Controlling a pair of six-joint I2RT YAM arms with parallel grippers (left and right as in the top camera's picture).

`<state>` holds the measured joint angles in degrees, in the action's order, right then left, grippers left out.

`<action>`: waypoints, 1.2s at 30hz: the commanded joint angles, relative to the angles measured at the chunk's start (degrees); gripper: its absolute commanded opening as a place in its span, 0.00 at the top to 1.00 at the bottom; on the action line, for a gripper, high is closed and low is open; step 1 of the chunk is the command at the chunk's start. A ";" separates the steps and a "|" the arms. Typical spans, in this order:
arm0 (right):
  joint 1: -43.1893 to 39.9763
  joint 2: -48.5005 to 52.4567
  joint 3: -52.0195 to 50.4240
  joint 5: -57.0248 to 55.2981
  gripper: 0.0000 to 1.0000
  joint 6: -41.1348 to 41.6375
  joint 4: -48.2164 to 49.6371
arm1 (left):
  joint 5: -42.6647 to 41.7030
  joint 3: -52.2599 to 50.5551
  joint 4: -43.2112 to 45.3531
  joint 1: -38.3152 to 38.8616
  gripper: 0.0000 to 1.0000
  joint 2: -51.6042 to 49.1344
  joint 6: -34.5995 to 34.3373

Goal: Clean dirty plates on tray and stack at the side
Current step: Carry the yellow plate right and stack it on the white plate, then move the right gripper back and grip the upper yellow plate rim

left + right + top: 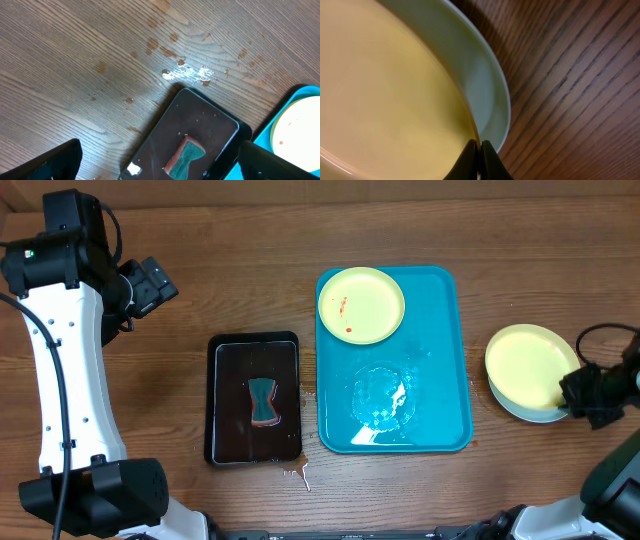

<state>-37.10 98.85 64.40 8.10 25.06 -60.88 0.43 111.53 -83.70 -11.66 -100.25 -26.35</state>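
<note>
While right tool (479,160) pinches rim of top plate (385,95), open tabletop (580,75) just beside.

The wood-grain bench (250,240) carries a black tray (211,400) near the middle and the blue tray (440,320) just beside it. Two stacked plates (525,365) sit further right (apart from both trays). Small wet spots (298,472) lie by the black tray's near corner.

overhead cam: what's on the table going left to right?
left gripper → black tray → blue tray → plate stack → right gripper
</note>
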 commanded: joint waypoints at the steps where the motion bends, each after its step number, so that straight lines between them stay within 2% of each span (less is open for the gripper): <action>1: -0.37 -0.72 0.24 -0.61 0.96 0.09 0.61 | 0.13 0.76 -0.07 0.07 0.00 0.59 1.09; 3: -0.35 -1.07 0.37 -0.59 0.95 0.09 0.44 | 0.13 0.76 -0.07 0.07 0.00 0.59 1.09; 5: -0.33 -1.90 1.36 -0.57 0.69 0.28 -0.94 | 0.13 0.76 -0.07 0.07 0.00 0.59 1.09; 8: 0.48 -5.05 3.89 -0.79 0.56 0.22 -3.58 | 0.13 0.76 -0.09 0.07 0.00 0.59 1.09; 11: 2.78 -9.11 6.21 0.00 0.54 -0.24 -5.35 | 0.13 0.76 -0.07 0.07 0.00 0.59 1.09; 14: 7.50 -13.00 7.98 4.39 0.56 -7.02 -4.98 | 0.13 0.76 -0.09 0.07 0.00 0.59 1.09; 18: 18.32 -16.44 8.17 13.60 0.62 -17.27 -1.55 | 0.13 0.76 -0.07 0.07 0.00 0.59 1.09; 20: 25.00 -16.39 8.15 14.49 0.62 -19.04 1.31 | 0.13 0.76 -0.07 0.07 0.00 0.59 1.09; 24: 37.81 -13.75 8.09 10.12 0.52 -19.32 11.06 | 0.13 0.76 -0.09 0.07 0.00 0.59 1.09; 28: 47.89 -7.69 8.09 -0.37 0.40 -19.34 22.25 | 0.13 0.74 -0.07 0.07 0.00 0.59 1.09; 30: 50.38 -4.17 8.09 -3.91 0.33 -19.32 26.40 | 0.13 0.76 -0.09 0.07 0.00 0.59 1.09; 36: 52.30 7.69 8.09 -6.58 0.24 -19.10 37.83 | 0.13 0.76 -0.07 0.07 0.00 0.59 1.09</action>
<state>15.53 102.30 72.01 5.56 6.13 -26.15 0.45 111.53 -83.70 -11.66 -100.25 -26.35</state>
